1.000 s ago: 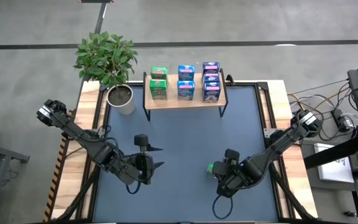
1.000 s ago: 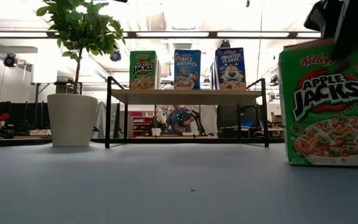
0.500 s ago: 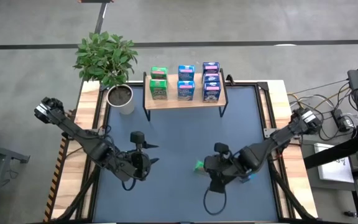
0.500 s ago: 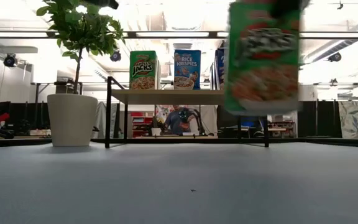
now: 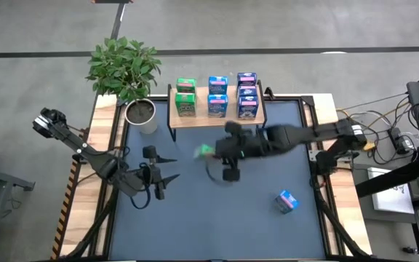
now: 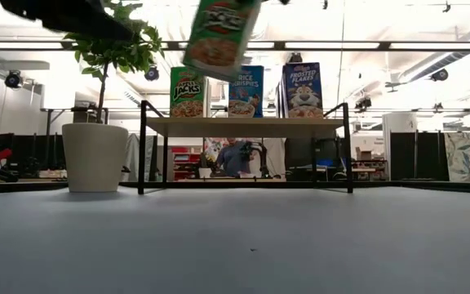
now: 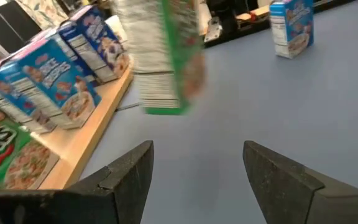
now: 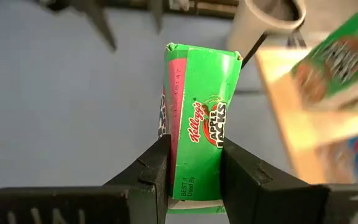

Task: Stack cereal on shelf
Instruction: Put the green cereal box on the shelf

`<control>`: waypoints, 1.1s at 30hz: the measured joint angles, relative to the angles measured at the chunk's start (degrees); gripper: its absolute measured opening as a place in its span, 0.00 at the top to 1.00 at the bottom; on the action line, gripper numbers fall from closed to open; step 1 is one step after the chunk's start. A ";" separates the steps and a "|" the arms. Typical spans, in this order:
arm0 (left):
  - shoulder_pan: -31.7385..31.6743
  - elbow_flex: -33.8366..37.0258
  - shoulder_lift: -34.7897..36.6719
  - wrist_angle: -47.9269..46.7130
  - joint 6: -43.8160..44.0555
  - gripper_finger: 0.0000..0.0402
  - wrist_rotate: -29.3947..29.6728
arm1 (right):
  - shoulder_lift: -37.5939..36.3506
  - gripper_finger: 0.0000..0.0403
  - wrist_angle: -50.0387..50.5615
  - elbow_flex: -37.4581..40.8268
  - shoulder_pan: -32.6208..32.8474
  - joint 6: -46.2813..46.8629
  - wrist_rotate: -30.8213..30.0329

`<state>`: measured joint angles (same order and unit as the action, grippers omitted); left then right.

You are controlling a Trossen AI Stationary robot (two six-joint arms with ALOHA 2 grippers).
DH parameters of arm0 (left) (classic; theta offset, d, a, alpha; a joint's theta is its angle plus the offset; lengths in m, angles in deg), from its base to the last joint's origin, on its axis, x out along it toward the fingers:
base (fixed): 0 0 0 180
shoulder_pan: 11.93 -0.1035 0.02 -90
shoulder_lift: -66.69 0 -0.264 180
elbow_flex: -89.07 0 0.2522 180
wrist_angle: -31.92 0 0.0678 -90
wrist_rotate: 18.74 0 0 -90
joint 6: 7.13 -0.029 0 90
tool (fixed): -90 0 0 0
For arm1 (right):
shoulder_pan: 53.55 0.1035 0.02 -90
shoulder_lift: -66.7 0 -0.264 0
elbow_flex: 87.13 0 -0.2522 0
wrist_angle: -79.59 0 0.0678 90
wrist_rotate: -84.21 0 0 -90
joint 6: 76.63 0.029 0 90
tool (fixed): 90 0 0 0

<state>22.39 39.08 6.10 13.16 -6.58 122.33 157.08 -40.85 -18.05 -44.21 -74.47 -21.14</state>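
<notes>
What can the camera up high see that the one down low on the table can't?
Only the high view shows the blue box lying alone on the table and the right gripper.

Only the low view shows the box fronts and the room behind the shelf.

Both show the shelf with boxes, the plant, and the green Apple Jacks box held up in the air.

High view: overhead, straight down on the whole surface (image 5: 217, 211), both arms and shelf (image 5: 217, 116).
Low view: at surface height, level toward the shelf (image 6: 243, 126) and room behind.
Left wrist view: looks ahead of the left gripper (image 7: 194, 177), close; shares the shelf.
Right wrist view: ahead of the right gripper (image 8: 194, 165), very close on the green box (image 8: 201, 146), also seen overhead.
</notes>
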 joint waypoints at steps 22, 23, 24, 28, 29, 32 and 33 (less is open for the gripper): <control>-8.42 4.96 3.21 2.48 -3.41 0.42 0.91 | 24.95 0.75 11.77 -35.21 -21.35 -22.09 13.69; -9.04 4.96 2.86 2.48 -3.76 0.42 0.91 | 25.70 0.75 12.32 -36.18 -21.49 -22.53 13.76; -9.55 4.96 2.63 2.42 -4.25 0.42 0.90 | 26.34 0.75 12.66 -36.79 -21.59 -22.83 13.78; -11.78 4.96 2.27 2.70 -5.58 0.42 0.91 | 27.23 0.75 12.44 -37.34 -21.97 -24.77 13.97; -12.27 4.96 2.21 2.61 -5.61 0.42 0.88 | 27.29 0.75 12.36 -37.34 -22.04 -24.95 14.01; -13.57 4.96 2.03 2.92 -5.61 0.42 0.89 | 27.31 0.74 12.22 -37.36 -22.22 -25.39 14.13; -13.91 4.96 1.93 2.93 -5.61 0.42 0.87 | 27.31 0.73 12.02 -37.36 -22.24 -25.62 14.11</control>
<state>8.48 44.04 8.02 16.09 -12.19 123.20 184.39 -28.82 -55.41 -66.45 -100.09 -7.03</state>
